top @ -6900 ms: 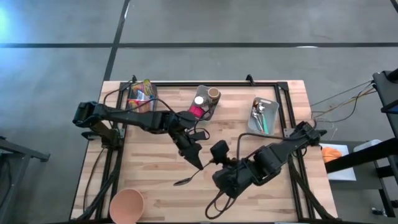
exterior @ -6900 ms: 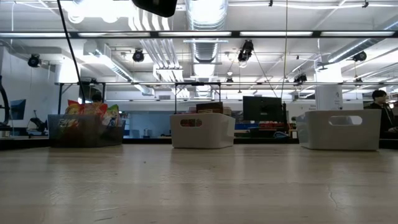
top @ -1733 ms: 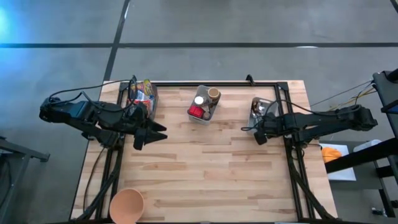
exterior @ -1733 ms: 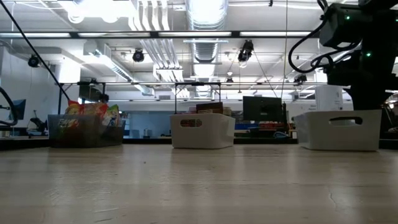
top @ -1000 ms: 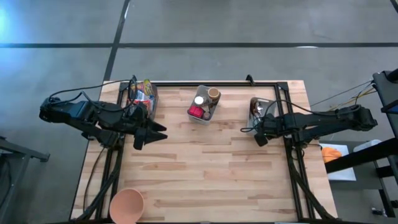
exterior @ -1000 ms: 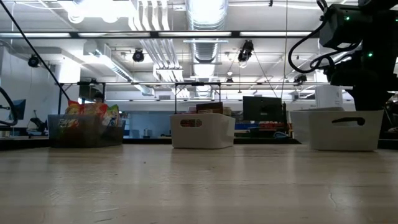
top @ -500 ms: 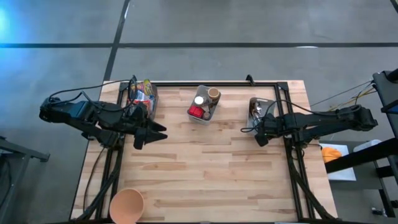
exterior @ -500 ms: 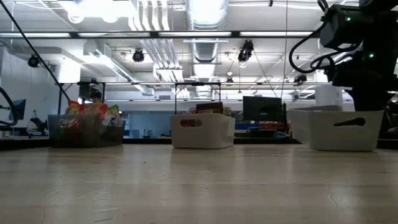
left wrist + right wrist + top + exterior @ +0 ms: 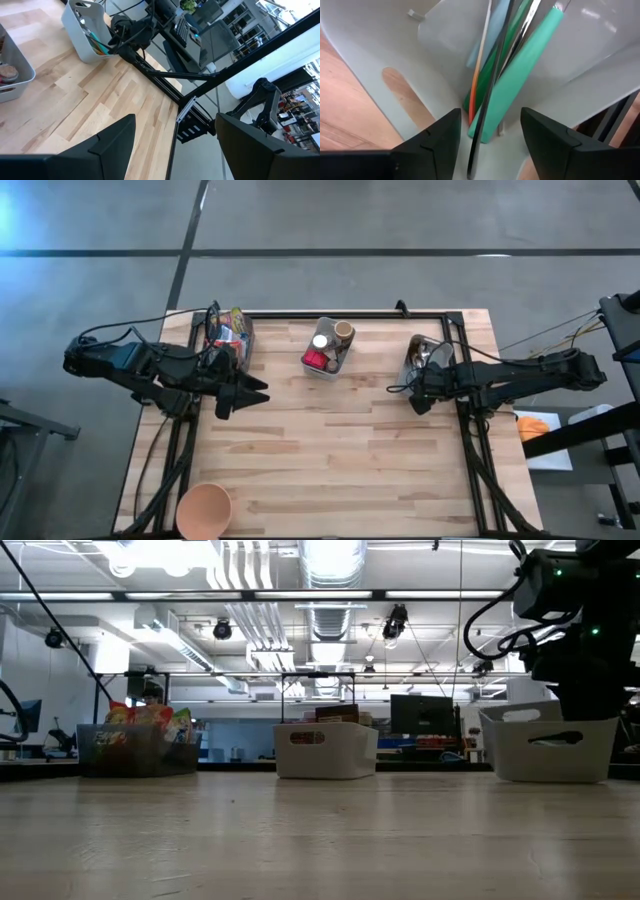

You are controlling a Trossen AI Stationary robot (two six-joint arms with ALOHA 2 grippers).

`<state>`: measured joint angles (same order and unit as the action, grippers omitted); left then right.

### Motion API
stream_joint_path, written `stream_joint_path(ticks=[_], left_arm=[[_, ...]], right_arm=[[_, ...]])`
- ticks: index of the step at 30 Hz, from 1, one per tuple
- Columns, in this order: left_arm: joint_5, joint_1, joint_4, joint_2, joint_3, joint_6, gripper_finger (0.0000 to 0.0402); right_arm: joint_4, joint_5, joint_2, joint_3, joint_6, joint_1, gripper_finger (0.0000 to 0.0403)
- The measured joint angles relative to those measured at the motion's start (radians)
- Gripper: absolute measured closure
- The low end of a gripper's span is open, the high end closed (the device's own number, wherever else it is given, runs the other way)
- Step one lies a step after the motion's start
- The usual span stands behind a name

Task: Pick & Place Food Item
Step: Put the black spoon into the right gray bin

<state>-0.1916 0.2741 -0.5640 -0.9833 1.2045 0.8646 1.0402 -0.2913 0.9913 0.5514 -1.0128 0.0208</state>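
Note:
Food sits in two bins at the table's far side: bright snack bags in a dark bin (image 9: 228,335) and small cans in a white bin (image 9: 328,348). No gripper touches either. My right gripper (image 9: 422,377) points down, open, into a white utensil bin (image 9: 432,352) at the far right. That bin stands slightly tilted (image 9: 550,745). A thin metal handle (image 9: 492,75) runs between the fingers, beside a green handle (image 9: 520,75). My left gripper (image 9: 255,392) hangs open and empty near the snack bin. My right gripper reaches down from above into the utensil bin's near end (image 9: 380,45), one open finger (image 9: 440,142) on each side of the thin metal handle. Whether a finger touches the handle or the bin wall, I cannot tell.
A pinkish bowl (image 9: 204,510) stands at the table's near left corner. Bare wood lies across the middle and near side (image 9: 340,450). A black frame rail (image 9: 350,313) runs along the far edge and down both sides.
The utensil bin under my right gripper has rocked and shifted a little toward the table's right edge, and it now stands tilted. Both arms have left the middle of the table, the left going back near the snack bin and the right down to the utensil bin.

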Motion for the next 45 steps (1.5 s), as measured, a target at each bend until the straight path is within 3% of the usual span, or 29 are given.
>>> stream_joint_path(ticks=[11,22,37,41,45], left_arm=[[-0.004,0.000,0.000,0.000,0.000,0.000,0.0123],[-0.004,-0.001,0.000,0.000,0.000,0.000,0.0123],[-0.011,-0.001,-0.001,0.000,0.000,0.060,0.0123],[-0.034,-0.001,-0.019,0.000,0.000,0.064,0.0123],[-0.056,-0.001,-0.064,0.000,0.000,0.079,0.0123]], right_arm=[[0.004,-0.009,-0.002,0.005,0.022,0.000,0.0198],[0.080,-0.041,-0.001,0.116,0.104,-0.001,0.0198],[0.086,-0.105,-0.044,0.151,0.052,-0.001,0.0199],[0.085,-0.081,-0.096,0.161,0.047,-0.001,0.0227],[0.082,-0.042,-0.164,0.163,0.044,-0.001,0.0292]])
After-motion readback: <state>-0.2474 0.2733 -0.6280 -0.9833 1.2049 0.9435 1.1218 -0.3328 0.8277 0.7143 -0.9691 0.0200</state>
